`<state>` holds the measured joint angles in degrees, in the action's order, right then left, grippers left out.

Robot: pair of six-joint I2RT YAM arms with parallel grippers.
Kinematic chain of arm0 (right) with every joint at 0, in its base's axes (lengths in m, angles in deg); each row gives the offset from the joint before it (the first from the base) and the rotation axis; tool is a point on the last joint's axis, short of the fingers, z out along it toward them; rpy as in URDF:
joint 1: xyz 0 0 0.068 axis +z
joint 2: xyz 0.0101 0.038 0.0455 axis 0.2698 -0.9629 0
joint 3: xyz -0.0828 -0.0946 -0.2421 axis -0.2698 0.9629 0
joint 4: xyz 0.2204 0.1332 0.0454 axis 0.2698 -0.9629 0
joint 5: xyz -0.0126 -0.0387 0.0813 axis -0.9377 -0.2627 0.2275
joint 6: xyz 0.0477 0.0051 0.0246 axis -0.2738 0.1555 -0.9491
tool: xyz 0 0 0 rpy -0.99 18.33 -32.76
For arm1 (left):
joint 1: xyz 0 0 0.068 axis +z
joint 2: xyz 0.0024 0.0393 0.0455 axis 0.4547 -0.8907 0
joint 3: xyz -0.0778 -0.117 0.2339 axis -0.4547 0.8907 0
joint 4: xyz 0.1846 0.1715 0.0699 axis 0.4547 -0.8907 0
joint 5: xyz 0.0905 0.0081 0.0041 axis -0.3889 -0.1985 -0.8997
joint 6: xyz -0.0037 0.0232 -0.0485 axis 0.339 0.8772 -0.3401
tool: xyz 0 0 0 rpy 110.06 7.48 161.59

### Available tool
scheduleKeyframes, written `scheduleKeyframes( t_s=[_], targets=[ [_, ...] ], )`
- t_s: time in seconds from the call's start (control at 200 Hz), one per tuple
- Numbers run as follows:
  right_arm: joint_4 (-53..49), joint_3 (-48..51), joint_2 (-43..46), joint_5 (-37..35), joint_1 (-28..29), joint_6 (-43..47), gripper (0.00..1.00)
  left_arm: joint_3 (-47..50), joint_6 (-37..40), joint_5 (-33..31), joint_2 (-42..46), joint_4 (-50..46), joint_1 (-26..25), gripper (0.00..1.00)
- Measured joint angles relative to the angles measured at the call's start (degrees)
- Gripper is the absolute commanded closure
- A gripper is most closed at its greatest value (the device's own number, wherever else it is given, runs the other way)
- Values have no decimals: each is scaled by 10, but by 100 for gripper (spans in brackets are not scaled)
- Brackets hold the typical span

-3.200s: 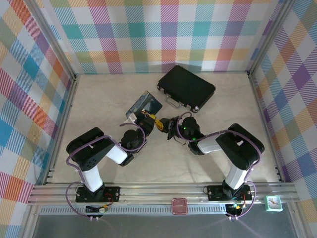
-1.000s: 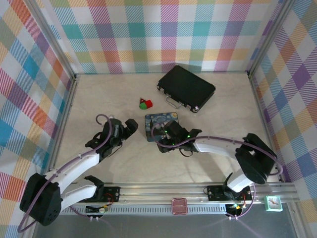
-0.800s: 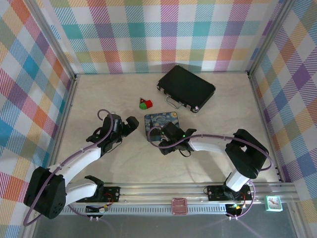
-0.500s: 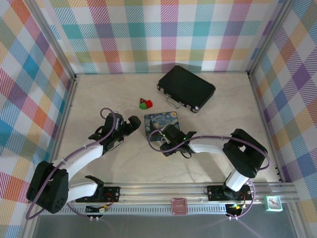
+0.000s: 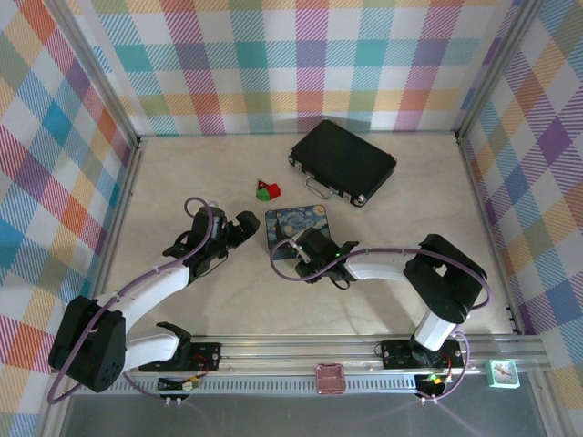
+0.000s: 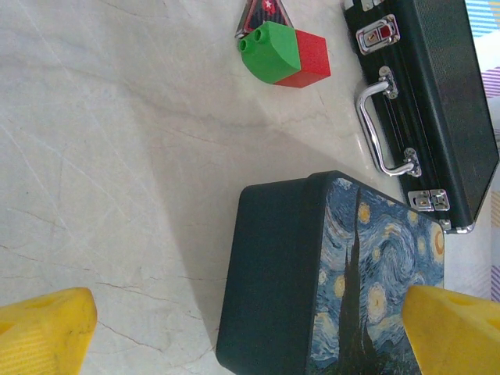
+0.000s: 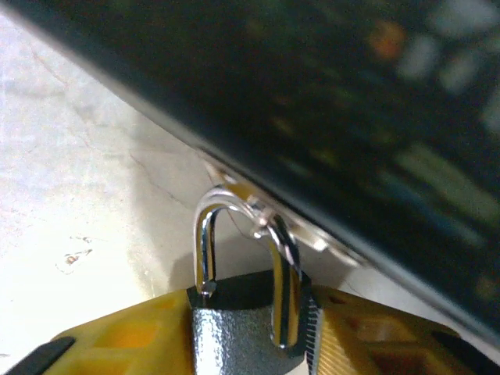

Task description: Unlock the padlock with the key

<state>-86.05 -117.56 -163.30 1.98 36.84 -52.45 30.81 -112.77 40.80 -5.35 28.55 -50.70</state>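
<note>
Over the last second the right arm has drawn its elbow in and the right claw [image 5: 301,258] has narrowed. Its pads now clamp the padlock [image 7: 234,336] at mid-desk, with the shackle against the near edge of the tin [image 6: 273,266]. A skewed grip could let it twist out. The left claw [image 5: 241,226] hangs wide apart and empty. The key I cannot make out.

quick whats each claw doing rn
Left claw: open, holding nothing.
Right claw: closed on the small dark grey metal padlock with a silver shackle.
</note>
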Motion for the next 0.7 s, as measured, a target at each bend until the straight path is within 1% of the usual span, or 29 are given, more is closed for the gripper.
scheduleKeyframes(
  t_s=[0.18,0.255,0.415,0.445,0.47,0.6,0.7],
  targets=[
    [17,-2,-3,2,0,21,87,-3,26,2,-2,1,1,0],
    [18,-2,-2,7,0,34,92,-12,41,7,-11,4,2,0],
    [14,-2,0,33,-3,70,95,-41,75,24,-48,35,2,0],
    [10,-2,2,40,-4,77,97,-47,80,28,-56,43,2,1],
    [7,-3,3,47,-6,83,100,-51,84,31,-63,50,2,1],
    [-13,-8,7,81,-14,114,100,-62,97,47,-108,89,2,2],
    [-34,-20,9,87,-15,138,100,-63,100,61,-147,104,2,5]
  ],
)
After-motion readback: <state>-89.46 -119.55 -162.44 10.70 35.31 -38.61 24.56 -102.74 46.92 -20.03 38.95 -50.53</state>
